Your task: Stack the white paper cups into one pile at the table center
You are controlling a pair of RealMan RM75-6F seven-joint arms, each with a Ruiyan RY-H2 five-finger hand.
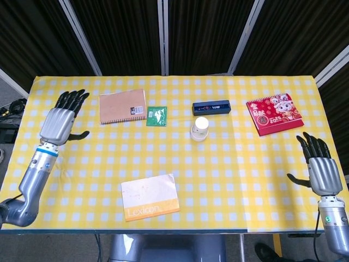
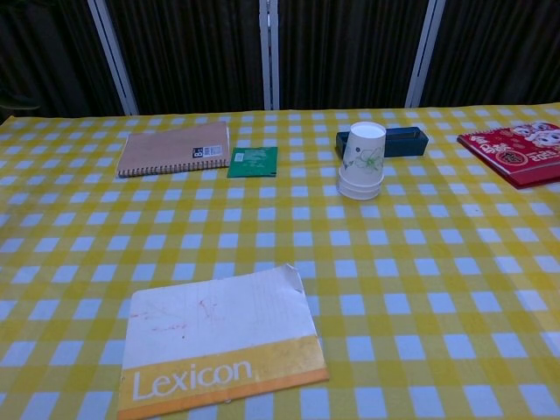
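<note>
- The white paper cups (image 2: 361,171) sat as one upside-down pile near the table centre, slightly toward the far side; the top cup leaned a little and carried a green leaf print. Nothing touched the pile.
- Just behind it I noted a dark blue box (image 2: 382,141), lying flat, its long side facing me.
- To the pile's left lay a small green packet (image 2: 253,161), and just beyond that a brown spiral notebook (image 2: 175,149), both flat on the yellow checked tablecloth (image 2: 437,289).
- Off to the right lay a red calendar (image 1: 274,113), well apart from the cups.
- At the near edge I saw a white and orange booklet marked "Lexicon" (image 2: 220,343), one corner curled up.
- My left hand (image 1: 58,122) hovered over the table's left edge, fingers spread, holding nothing, well away from the pile.
- My right hand (image 1: 321,170) was at the table's right edge, fingers extended and apart, also empty.
- Only a bit of my left hand appeared in the chest view, at its left edge.
</note>
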